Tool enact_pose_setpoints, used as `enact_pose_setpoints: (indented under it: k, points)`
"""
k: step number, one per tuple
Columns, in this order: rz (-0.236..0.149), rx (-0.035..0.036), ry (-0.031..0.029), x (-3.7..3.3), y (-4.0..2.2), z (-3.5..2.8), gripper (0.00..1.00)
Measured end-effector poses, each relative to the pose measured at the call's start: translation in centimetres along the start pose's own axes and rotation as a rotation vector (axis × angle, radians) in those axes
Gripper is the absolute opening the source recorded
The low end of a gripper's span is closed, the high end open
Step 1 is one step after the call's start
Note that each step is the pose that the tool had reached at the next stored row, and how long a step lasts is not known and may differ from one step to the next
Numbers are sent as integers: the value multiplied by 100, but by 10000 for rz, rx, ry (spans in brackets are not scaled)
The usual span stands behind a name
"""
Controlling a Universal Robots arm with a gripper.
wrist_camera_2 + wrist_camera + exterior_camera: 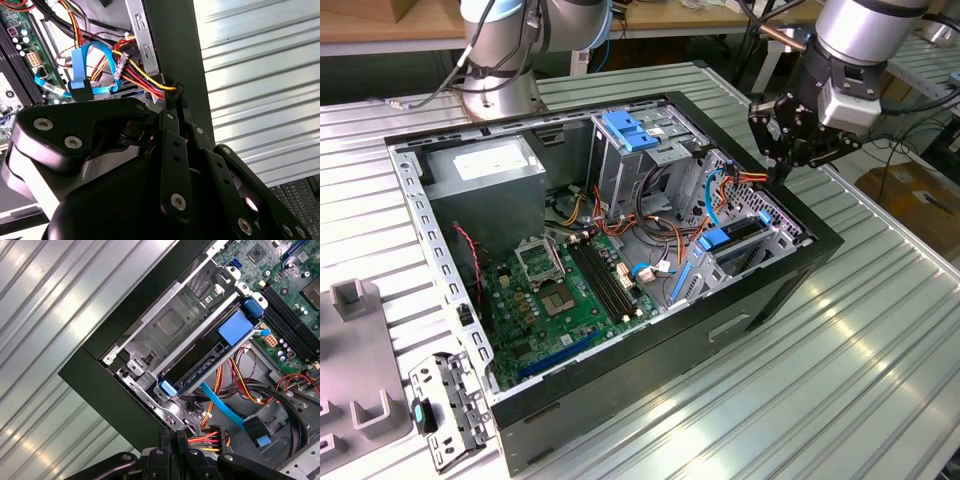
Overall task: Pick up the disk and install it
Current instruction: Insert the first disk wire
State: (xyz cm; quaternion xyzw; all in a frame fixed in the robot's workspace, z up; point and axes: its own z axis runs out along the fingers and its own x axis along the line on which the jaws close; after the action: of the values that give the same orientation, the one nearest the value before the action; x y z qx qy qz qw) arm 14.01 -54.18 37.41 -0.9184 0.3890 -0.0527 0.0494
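My tool is pinched together beside the cables. I judge the disk already slotted in, so any move needs cable clearance.

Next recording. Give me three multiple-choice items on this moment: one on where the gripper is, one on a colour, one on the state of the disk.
1. The gripper is: A) over the motherboard; B) by the case wall at the exterior view's right; C) over the grey tray outside the case.
2. The disk has a carrier frame that is: A) blue; B) red; C) green.
3. The disk is: A) in the gripper; B) on the table; C) in the metal bay inside the case.

Answers:
1 B: the gripper hangs at that wall, above the cable bundle.
2 A: blue edging runs along the disk.
3 C: the disk lies within the bay's metal walls.
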Motion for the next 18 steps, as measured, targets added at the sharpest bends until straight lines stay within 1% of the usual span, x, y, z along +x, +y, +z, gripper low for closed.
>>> enact_pose_setpoints:
  k: [2,3,6,9,11,13,18]
  points:
    - [297,-17,39,0,1,0,16]
    - [645,-38,85,0,1,0,16]
    - [1257,-74,167,0,1,1,16]
    - [1783,-105,237,0,1,1,16]
    - [2057,-121,272,-1,1,3,16]
    - [2301,-136,306,-1,1,3,16]
    - [2421,-143,323,-1,1,2,16]
